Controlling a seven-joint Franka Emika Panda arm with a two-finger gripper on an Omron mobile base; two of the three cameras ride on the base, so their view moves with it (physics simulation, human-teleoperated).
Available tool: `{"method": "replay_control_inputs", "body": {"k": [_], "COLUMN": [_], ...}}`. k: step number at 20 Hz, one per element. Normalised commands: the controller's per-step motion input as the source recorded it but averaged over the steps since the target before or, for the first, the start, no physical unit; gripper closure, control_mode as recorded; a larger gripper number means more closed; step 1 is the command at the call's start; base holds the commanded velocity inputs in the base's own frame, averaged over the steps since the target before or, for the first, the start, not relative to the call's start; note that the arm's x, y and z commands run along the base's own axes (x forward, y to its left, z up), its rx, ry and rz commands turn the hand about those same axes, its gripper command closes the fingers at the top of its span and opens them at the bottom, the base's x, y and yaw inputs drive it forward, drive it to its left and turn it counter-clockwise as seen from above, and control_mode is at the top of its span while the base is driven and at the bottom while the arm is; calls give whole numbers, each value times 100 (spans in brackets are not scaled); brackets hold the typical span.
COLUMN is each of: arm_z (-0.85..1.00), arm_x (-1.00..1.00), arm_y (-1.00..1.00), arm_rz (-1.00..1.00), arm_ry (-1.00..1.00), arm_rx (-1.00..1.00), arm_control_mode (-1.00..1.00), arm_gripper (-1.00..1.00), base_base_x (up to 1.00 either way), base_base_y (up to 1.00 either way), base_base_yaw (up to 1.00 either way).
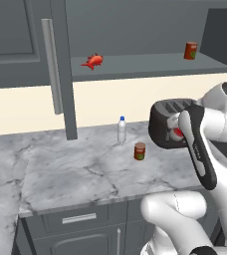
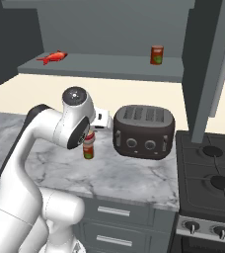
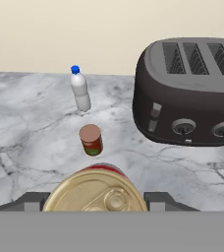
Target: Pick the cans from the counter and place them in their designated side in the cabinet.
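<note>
Three cans are in play in this rendered kitchen. One is clamped in the gripper point(image 3: 97, 199), one stands on the counter point(image 1: 75, 174), and one sits on the cabinet point(image 1: 16, 45) shelf point(image 2: 109, 66). There is also one bottle point(image 1: 121, 130), one toaster point(image 2: 144, 131) and one red fish-shaped figure point(image 1: 93, 61).

The white arm rises from its base, bends sharply at the elbow and reaches forward. Its hand is held low and roughly level just in front of the toaster. The two dark fingers are spread wide on the sides of the held can point(image 3: 95, 189), a tin with a gold pull-tab lid and a red rim. In the left base view it shows red and white against the toaster's face, raised off the marble.

The red can point(image 3: 91, 140), a small cylinder with a brown top and a green label patch, stands upright on the counter beyond the hand. It is between the held can and the bottle, and touches neither. The bottle is clear plastic with a blue cap, upright near the cream wall. The shelf can point(image 2: 157, 55) stands upright at the shelf's right end, well apart from the fish at its left.

The counter is grey-white veined marble over dark grey drawers point(image 2: 114, 212). The toaster is dark, rounded and slotted, with knobs on its face. The cabinet door point(image 1: 63, 69) stands open and carries a long silver bar handle point(image 1: 51, 64).
</note>
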Motion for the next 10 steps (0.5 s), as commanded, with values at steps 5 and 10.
{"method": "replay_control_inputs", "body": {"k": [5, 10], "arm_z": [32, 25], "arm_x": [-20, -21], "arm_y": [-4, -1], "arm_rz": [1, 1], "arm_ry": [-7, -13], "arm_rx": [0, 0], "arm_control_mode": [-100, -100], "arm_gripper": [100, 100], "base_base_x": [0, 0], "base_base_y": [0, 0], "base_base_yaw": [0, 0]}}
